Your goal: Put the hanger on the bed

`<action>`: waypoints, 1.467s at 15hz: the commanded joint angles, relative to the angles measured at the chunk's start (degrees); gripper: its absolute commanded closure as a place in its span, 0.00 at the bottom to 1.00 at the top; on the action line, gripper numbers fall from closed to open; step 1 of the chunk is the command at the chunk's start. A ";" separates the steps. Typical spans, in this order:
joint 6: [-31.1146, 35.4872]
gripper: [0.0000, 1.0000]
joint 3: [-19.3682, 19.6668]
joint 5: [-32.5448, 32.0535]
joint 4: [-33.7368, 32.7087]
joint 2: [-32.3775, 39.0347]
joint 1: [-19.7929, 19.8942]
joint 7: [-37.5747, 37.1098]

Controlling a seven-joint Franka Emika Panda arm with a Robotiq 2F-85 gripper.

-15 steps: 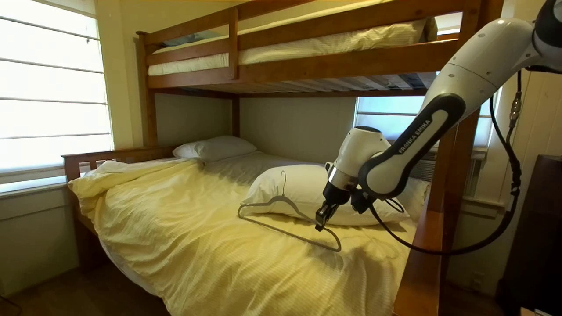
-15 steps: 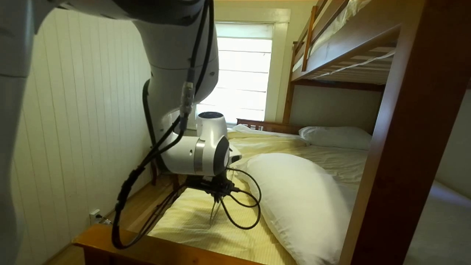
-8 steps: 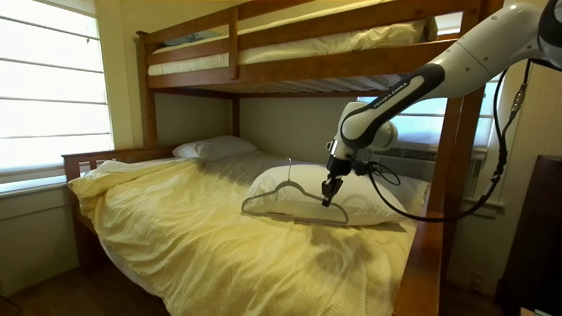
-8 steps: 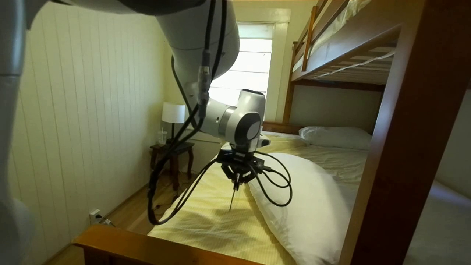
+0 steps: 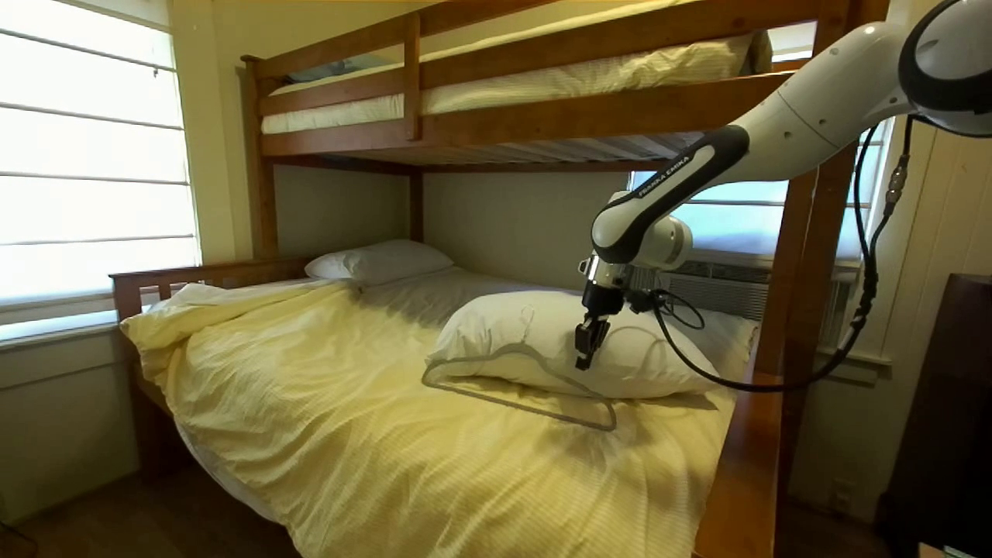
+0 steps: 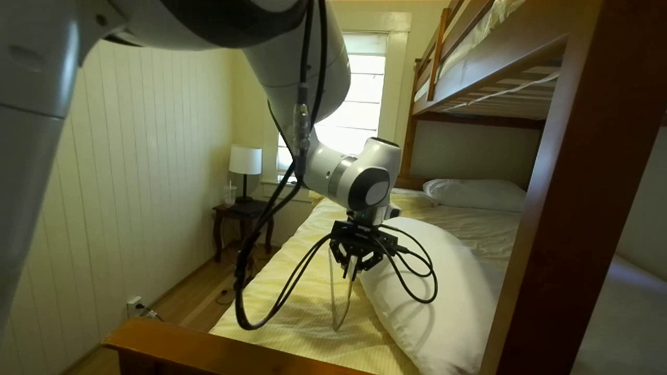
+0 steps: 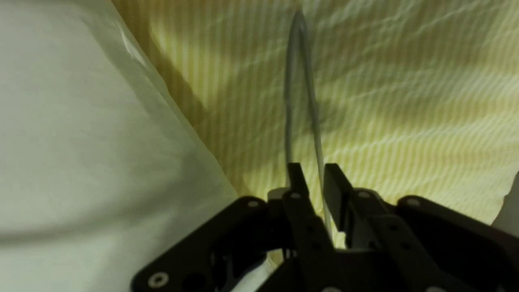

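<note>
Your gripper (image 7: 313, 167) has its fingers (image 7: 294, 174) a little apart, with the yellow of the lower bed (image 5: 333, 418) showing in the gap. The hanger (image 7: 288, 105) is right by the fingers and tilted, over the bed, next to the big pillow (image 7: 93, 134); you cannot tell if it touches the bed. The pillow's edge is on one side of it; on the other is a wide stretch of bed. The end board (image 6: 224, 357) and a tall post (image 6: 568, 208) edge the bed in an exterior view, with the top bunk (image 5: 558, 116) above. On the small table (image 6: 258, 208), by the lamp (image 6: 245, 160), is a clear cup (image 6: 230, 196); you cannot see what is in it.
</note>
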State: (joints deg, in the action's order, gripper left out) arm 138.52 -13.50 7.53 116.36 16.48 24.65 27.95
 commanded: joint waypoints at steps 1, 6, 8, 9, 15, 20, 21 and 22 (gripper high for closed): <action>-1.70 0.49 5.24 3.82 -2.06 0.87 -4.84 3.47; -8.26 0.15 11.69 -3.43 0.81 -7.53 -10.57 -4.07; -13.89 0.02 14.06 -9.45 3.29 -12.10 -13.35 -9.23; -16.92 0.00 14.50 -11.64 5.12 -14.70 -14.42 -10.48; -25.69 0.00 12.35 -16.01 12.61 -27.05 -21.00 -21.25; -26.58 0.00 10.23 -14.11 11.82 -28.51 -24.91 -28.61; -26.58 0.00 9.11 -13.85 12.32 -29.63 -25.88 -31.48; -26.57 0.00 8.40 -13.79 12.67 -30.33 -26.48 -33.21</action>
State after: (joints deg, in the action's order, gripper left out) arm 112.09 -5.59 -6.16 129.14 -13.90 -1.32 -5.20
